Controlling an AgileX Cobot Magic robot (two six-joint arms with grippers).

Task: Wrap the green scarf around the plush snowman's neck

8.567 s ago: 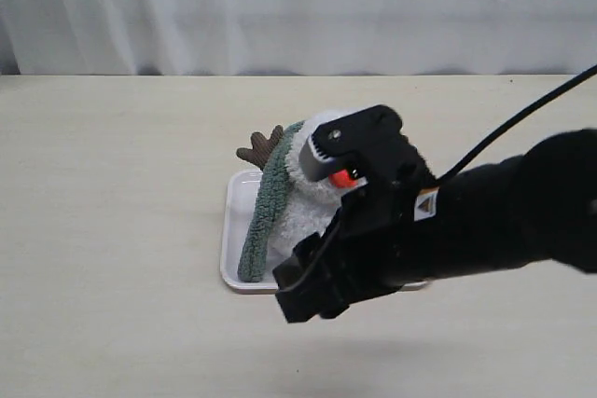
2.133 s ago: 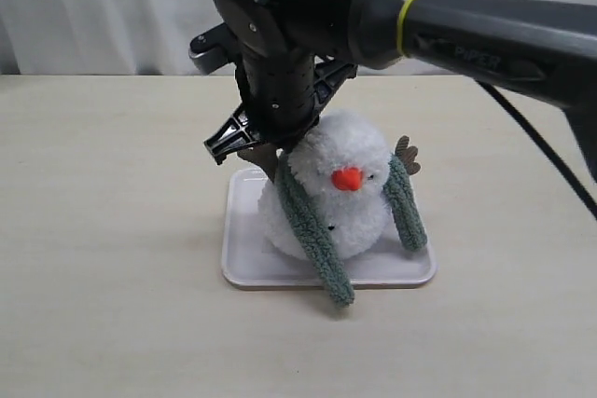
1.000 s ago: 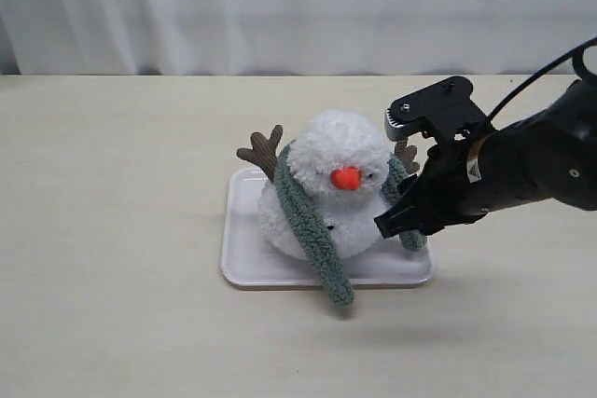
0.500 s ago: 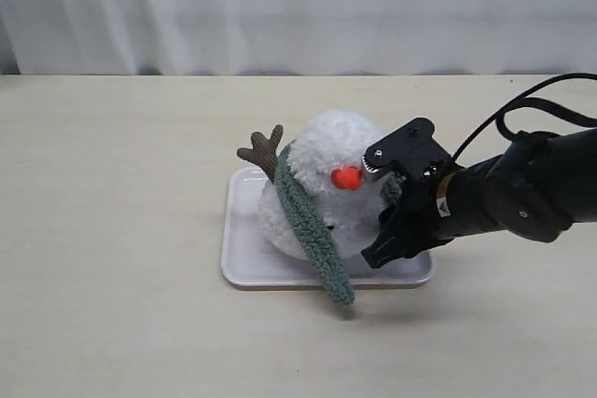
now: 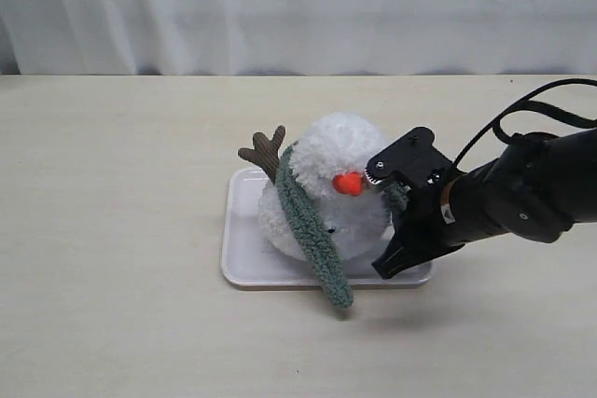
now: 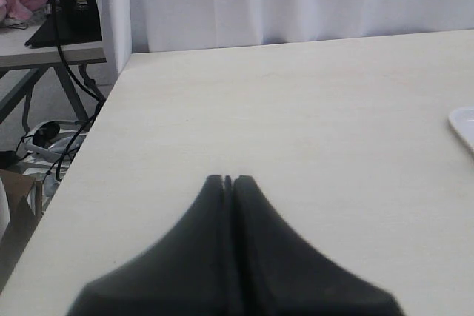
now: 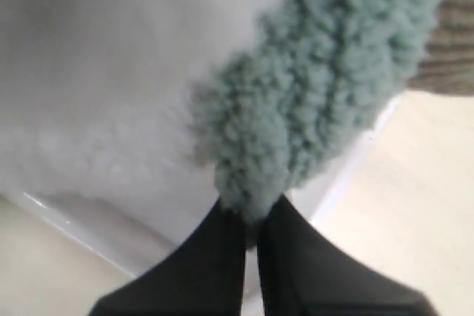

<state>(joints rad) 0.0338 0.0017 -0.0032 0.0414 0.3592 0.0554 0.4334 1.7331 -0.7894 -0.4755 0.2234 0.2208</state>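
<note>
tray [image 5: 241, 241]: on table [image 5: 121, 230], about mid-table
plush snowman [image 5: 340, 142]: on tray, over its middle and back
green scarf [image 5: 312, 240]: draped on snowman; left end runs down past tray's front edge, right end hangs over tray's right side
right gripper [image 5: 384, 267]: at tray's front-right corner, on scarf's right end
curtain [image 5: 298, 6]: behind tray, past table's far edge

Upright snowman [image 5: 340, 148] w/ green scarf [image 5: 310, 226], ends fwd

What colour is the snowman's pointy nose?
The nose is bright orange, seen best in the exterior view.
</note>
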